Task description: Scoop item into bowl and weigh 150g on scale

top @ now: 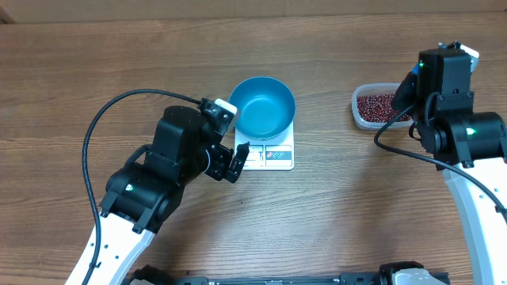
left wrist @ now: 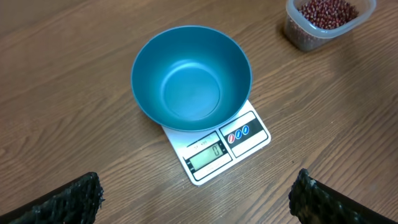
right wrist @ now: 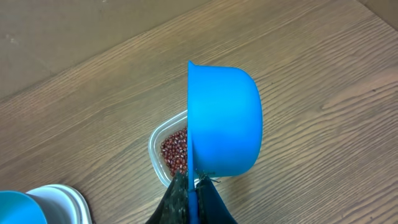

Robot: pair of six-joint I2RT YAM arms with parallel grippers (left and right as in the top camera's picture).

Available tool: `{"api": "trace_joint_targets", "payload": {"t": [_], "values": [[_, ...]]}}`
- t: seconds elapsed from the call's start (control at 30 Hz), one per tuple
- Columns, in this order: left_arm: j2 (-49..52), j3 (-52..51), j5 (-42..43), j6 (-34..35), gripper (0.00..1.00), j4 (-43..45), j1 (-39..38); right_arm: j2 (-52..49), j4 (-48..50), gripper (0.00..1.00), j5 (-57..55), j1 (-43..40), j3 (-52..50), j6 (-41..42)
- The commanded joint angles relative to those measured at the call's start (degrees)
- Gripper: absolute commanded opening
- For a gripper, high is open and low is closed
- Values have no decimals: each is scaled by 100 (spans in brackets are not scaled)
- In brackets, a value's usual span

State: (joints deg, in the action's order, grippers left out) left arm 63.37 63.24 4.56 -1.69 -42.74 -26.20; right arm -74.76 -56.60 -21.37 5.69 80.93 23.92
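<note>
Overhead, the bowl (top: 265,105) sits empty and centred on the scale (top: 273,157), leaving the display (left wrist: 208,154) readable at the front edge. Just beside the scale's front-left corner, the left gripper (top: 237,164) hovers with jaws spread wide and holding nothing, moving slowly. The right gripper (right wrist: 193,190) is pressed together on the handle of the scoop (right wrist: 224,121), which is turned on edge above the tub (top: 358,111) of beans (top: 379,103). Whether the scoop carries any is hidden. Bare table (top: 333,222) between tub and bowl gives open room.

Black arms (top: 170,158) on white links (top: 103,245) (green lights (top: 470,131) glowing) trail black cables (top: 85,162).
</note>
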Motion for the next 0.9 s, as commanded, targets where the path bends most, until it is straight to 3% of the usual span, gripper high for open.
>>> {"api": "trace_joint_targets", "payload": {"t": [0.0, 0.87], "values": [[109, -11, 98, -109, 100, -24, 31, 37, 2, 4, -37, -20, 120, -46], [968, -9, 105, -105, 100, 334, 31, 37, 48, 4, -39, -20, 120, -170]]}}
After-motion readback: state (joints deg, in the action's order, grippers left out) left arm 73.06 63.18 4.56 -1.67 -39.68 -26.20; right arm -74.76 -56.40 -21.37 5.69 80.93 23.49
